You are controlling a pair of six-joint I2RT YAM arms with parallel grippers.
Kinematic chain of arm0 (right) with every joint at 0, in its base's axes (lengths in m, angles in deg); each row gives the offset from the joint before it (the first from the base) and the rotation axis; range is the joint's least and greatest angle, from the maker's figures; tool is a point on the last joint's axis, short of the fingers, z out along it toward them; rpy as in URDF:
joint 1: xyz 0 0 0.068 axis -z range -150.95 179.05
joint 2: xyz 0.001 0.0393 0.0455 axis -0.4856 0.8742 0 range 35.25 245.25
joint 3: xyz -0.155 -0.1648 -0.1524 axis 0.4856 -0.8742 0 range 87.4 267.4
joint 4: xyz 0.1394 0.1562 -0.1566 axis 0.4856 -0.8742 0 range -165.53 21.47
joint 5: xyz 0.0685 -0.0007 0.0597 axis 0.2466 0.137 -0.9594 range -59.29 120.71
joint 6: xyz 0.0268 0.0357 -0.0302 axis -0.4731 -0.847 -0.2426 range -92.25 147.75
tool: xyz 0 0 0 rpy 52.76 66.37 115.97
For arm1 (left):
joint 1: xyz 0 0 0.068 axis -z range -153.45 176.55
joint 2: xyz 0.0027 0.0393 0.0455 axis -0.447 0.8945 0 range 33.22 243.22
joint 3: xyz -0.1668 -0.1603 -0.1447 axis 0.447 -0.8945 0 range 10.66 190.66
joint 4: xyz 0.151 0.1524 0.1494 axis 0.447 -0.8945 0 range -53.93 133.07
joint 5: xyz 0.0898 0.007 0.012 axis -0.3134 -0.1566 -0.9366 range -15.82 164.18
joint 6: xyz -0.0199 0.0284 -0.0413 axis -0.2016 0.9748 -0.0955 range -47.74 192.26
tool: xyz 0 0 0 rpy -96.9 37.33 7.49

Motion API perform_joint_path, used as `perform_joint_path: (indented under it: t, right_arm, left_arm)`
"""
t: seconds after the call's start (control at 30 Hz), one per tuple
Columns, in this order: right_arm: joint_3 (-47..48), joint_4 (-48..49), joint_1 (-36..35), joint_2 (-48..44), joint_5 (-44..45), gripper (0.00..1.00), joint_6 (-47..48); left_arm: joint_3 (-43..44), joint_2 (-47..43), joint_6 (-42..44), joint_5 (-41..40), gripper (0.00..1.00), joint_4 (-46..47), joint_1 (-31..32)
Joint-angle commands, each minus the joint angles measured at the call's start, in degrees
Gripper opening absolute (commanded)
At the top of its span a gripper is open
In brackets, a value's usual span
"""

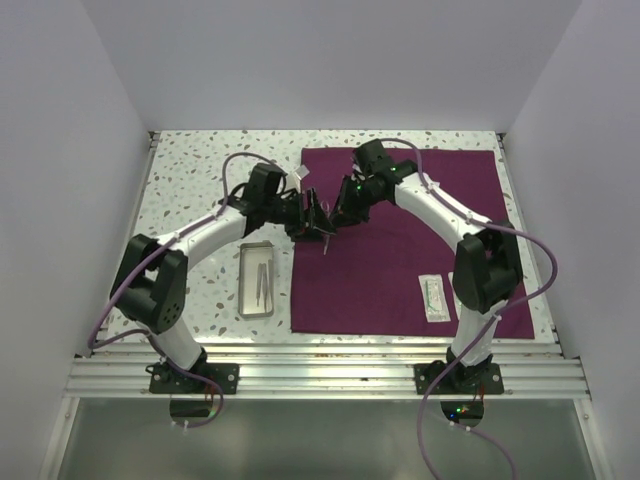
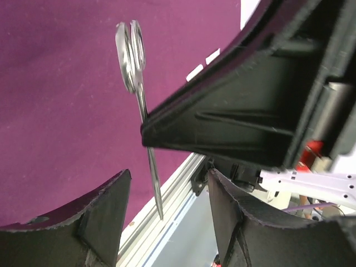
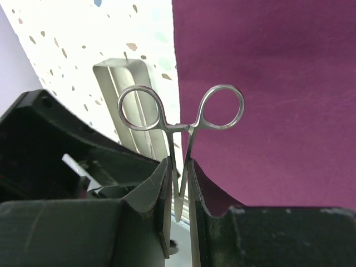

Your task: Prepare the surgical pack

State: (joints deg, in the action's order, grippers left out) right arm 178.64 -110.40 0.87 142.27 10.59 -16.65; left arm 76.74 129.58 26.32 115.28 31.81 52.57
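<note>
Top external view is hiding both grippers' fingertips where the arms are meeting above the left edge of the purple cloth (image 1: 380, 270). Leftmost, the steel tray (image 1: 243, 285) is lying on the speckled table (image 1: 190, 170) just beside the cloth, holding thin instruments (image 1: 262, 285) too small to tell apart. The left gripper (image 2: 169, 178) is closing, its fingers flanking the tip of the forceps (image 3: 179, 128) without touching. The right gripper (image 3: 179, 164) is clamping the shanks below the shiny ring handles, its finger covering part of the shaft. Rightmost, a white packet (image 1: 433, 298) is lying on the flat cloth.
</note>
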Motion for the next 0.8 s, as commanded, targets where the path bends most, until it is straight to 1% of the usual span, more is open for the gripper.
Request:
perform_joint_path:
  t: [0.0, 0.07, 0.13, 0.17, 0.23, 0.27, 0.3, 0.37, 0.4, 0.47, 0.53, 0.63, 0.67, 0.77]
  right_arm:
    - [0.3, 1.1, -0.6, -3.5, -1.8, 0.0, -1.6]
    - [0.1, 1.1, -0.6, -3.7, -1.8, 0.0, -1.6]
    - [-0.3, 1.2, -0.7, -3.9, -1.9, 0.0, -1.7]
    - [-0.6, 1.2, -0.7, -4.4, -2.1, 0.0, -1.7]
    - [-0.8, 1.2, -0.7, -4.5, -2.3, 0.0, -1.8]
    - [-0.9, 1.2, -0.8, -4.6, -2.6, 0.0, -1.9]
    - [-1.0, 1.2, -0.8, -4.7, -3.0, 0.0, -2.1]
    - [-1.1, 1.4, -1.1, -4.8, -3.3, 0.0, -2.3]
    - [-1.0, 1.4, -1.2, -4.7, -3.3, 0.0, -2.3]
    - [-0.4, 0.7, -1.2, -4.5, -3.0, 0.0, -2.0]
    - [1.4, -3.0, -0.9, -3.8, -1.0, 0.1, 0.3]
    - [6.5, -8.0, 0.0, -3.2, 3.6, 0.3, 4.7]
    - [8.6, -9.0, 0.3, -3.0, 4.4, 0.32, 5.8]
    - [10.2, -11.9, 1.8, -2.6, 5.9, 0.36, 9.4]
  left_arm:
    - [-0.1, 1.0, -0.5, -0.8, 0.59, 1.0, 0.8]
    - [0.1, 1.3, -0.4, -1.1, 0.58, 0.5, 0.8]
    - [0.7, 2.2, 0.0, -1.5, 0.54, -0.7, 0.8]
    - [1.0, 2.5, 0.2, -1.5, 0.52, -0.9, 0.8]
    - [0.9, 2.9, 0.1, -1.7, 0.43, -0.9, 0.8]
    - [1.0, 3.1, 0.2, -1.8, 0.37, -1.1, 0.8]
    - [1.1, 3.2, 0.1, -1.6, 0.24, -1.2, 0.9]
    - [1.0, 3.7, 0.5, -1.3, 0.1, -1.5, 0.8]
    - [0.9, 3.7, 0.6, -1.3, 0.0, -1.6, 0.8]
    - [0.9, 3.0, 1.8, -2.7, 0.0, -4.0, 0.8]
    - [0.4, 1.7, 3.6, -4.3, 0.0, -7.1, 0.5]
    - [-3.1, -2.1, 4.8, -6.2, 0.0, -9.8, -1.2]
    - [-5.4, -4.7, 5.1, -7.7, 0.0, -10.9, -1.9]
    - [-11.5, -11.1, 5.8, -9.6, 0.0, -13.7, -7.5]
